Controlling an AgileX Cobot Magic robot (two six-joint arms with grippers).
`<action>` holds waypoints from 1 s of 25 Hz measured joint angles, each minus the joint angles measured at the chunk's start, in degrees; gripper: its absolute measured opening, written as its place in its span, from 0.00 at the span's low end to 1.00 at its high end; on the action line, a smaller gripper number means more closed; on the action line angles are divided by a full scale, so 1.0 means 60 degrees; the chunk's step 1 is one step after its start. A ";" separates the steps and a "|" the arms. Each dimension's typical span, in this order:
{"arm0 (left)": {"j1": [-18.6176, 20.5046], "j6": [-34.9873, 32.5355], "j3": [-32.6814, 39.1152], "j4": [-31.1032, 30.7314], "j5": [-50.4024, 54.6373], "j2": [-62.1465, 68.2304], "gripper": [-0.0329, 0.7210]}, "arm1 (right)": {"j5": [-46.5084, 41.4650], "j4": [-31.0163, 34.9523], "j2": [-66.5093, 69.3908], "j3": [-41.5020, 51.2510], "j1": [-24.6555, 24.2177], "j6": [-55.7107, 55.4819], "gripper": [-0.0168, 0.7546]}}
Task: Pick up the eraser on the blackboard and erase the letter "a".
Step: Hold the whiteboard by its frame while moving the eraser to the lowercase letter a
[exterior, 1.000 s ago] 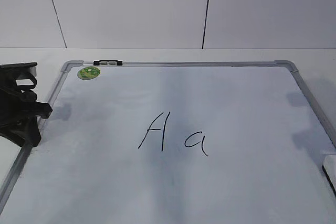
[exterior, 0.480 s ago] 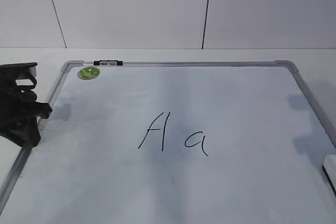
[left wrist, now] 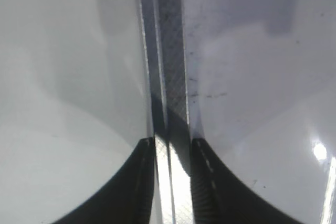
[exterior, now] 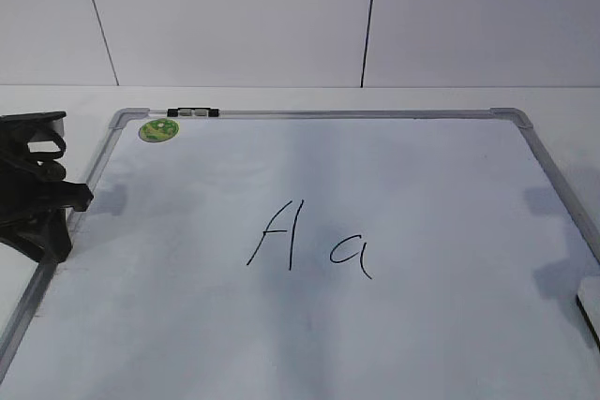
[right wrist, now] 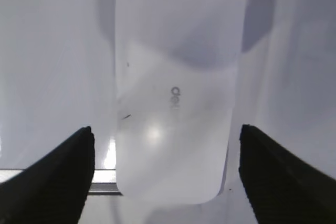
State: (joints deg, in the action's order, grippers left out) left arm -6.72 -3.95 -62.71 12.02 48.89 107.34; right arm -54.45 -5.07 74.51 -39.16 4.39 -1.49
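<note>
The blackboard (exterior: 422,185) is a white board in a silver frame, lying flat. Near its middle is the small letter "a" (exterior: 349,255), to the right of a taller capital "A" (exterior: 277,236). The white eraser (exterior: 592,295) lies at the board's right edge, cut off by the picture. In the right wrist view the eraser (right wrist: 176,87) lies lengthwise between the wide-open fingers of my right gripper (right wrist: 165,128), with a gap on each side. My left gripper (exterior: 75,199) sits at the board's left edge. Its jaws (left wrist: 170,145) are shut on the frame rail (left wrist: 170,77).
A round green sticker (exterior: 157,129) and a small black-and-white clip (exterior: 192,112) sit at the board's far left corner. A white panelled wall stands behind the table. The frame rail (right wrist: 105,177) passes under the eraser's near end.
The right arm's shadow on the board's right side has slid toward the near edge. The left gripper, the eraser and the letters have not moved.
</note>
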 joint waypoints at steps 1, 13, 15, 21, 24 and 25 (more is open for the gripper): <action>0.0000 0.0000 0.0000 0.0000 0.0000 0.0000 0.25 | 0.0073 -0.0055 0.0000 0.0000 0.0000 -0.0015 0.87; 0.0000 0.0020 0.0000 0.0000 0.0008 0.0000 0.25 | 0.0455 -0.0223 0.0775 0.0000 0.0000 -0.0147 0.88; 0.0000 0.0020 0.0000 0.0000 0.0008 0.0000 0.25 | 0.0537 -0.0223 0.1055 0.0000 0.0000 -0.0161 0.88; 0.0000 0.0020 0.0000 0.0000 0.0008 0.0000 0.25 | 0.0910 -0.0240 0.1610 0.0000 0.0000 -0.0217 0.88; 0.0000 0.0020 0.0000 0.0000 0.0008 0.0000 0.25 | 0.0955 -0.0240 0.1792 0.0000 0.0000 -0.0255 0.88; 0.0000 0.0020 0.0000 0.0000 0.0008 0.0000 0.25 | 0.0952 -0.0240 0.1810 0.0000 0.0000 -0.0281 0.87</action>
State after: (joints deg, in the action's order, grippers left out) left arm -6.72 -3.83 -62.71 12.02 48.94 107.34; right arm -48.74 -6.51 85.36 -39.16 4.39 -3.18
